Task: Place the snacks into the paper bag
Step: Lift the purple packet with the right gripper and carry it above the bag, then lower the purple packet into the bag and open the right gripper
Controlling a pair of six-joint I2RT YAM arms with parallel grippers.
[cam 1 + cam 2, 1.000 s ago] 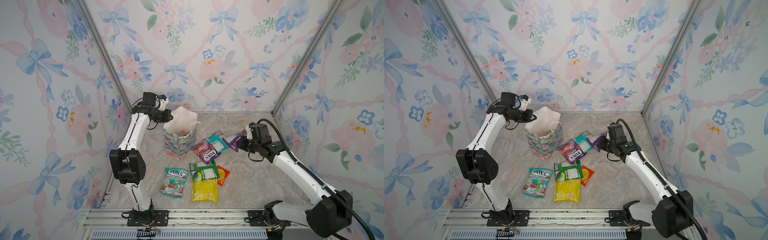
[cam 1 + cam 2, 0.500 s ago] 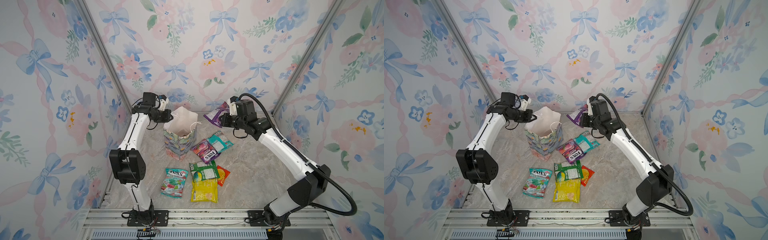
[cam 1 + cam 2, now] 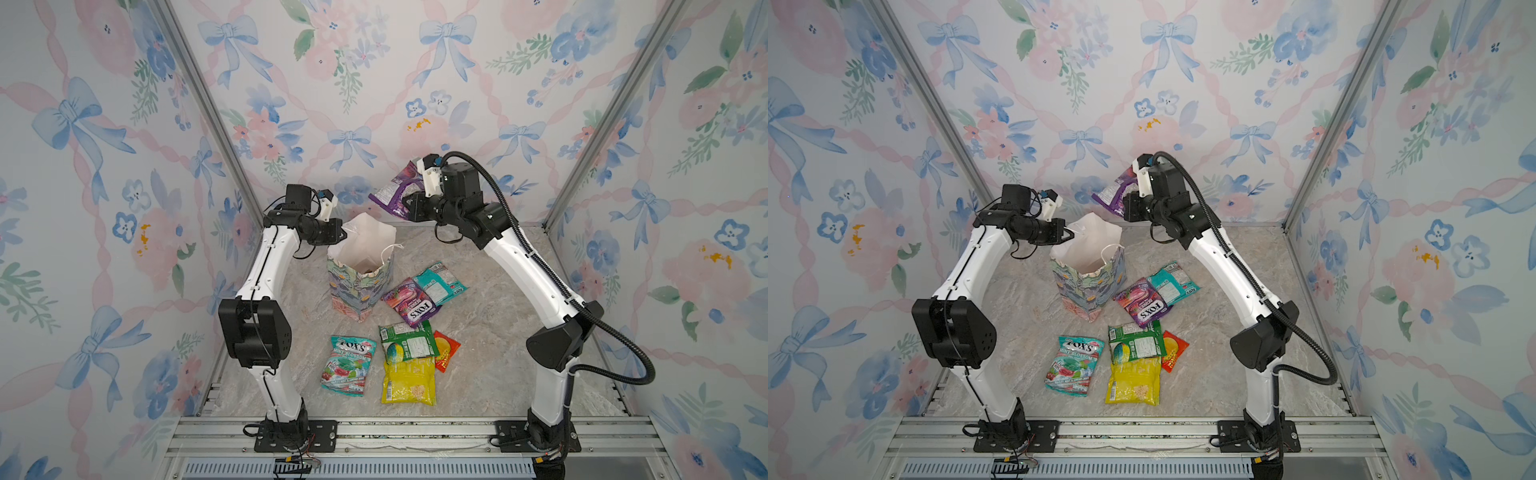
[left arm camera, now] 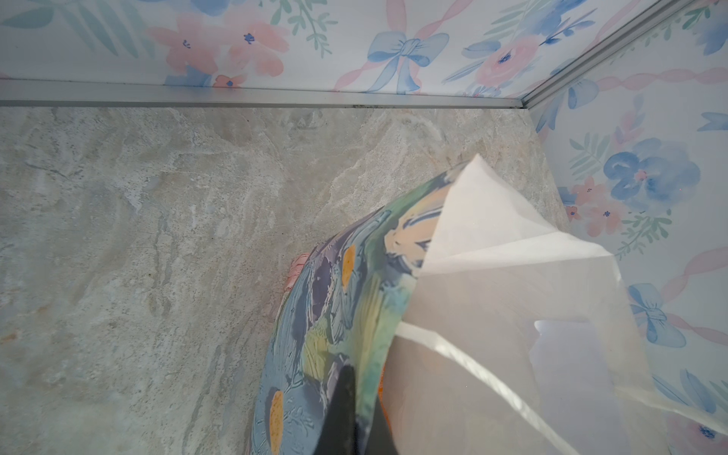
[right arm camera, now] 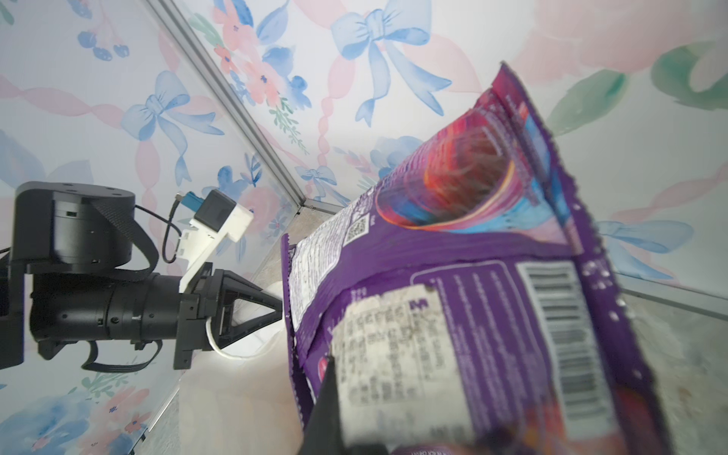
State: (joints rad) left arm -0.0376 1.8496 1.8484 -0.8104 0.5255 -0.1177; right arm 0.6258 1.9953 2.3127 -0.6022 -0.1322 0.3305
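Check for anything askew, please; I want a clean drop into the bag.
The paper bag has its mouth pulled out of shape: the left gripper pinches its rim. The right gripper holds a purple packet aloft nearby. Nothing looks spilled or torn.

A floral paper bag [image 3: 360, 270] is standing upright and open, showing its white inside. A purple packet [image 3: 395, 192] is hanging in the air just beyond its rim. Lying flat beside the bag are a teal packet [image 3: 440, 282] and a purple FOX'S packet [image 3: 409, 301]. In front, a green packet [image 3: 407, 341] is overlapping a yellow packet [image 3: 409, 382] and an orange packet [image 3: 445, 352], with a mint FOX'S packet [image 3: 348, 365] alongside.
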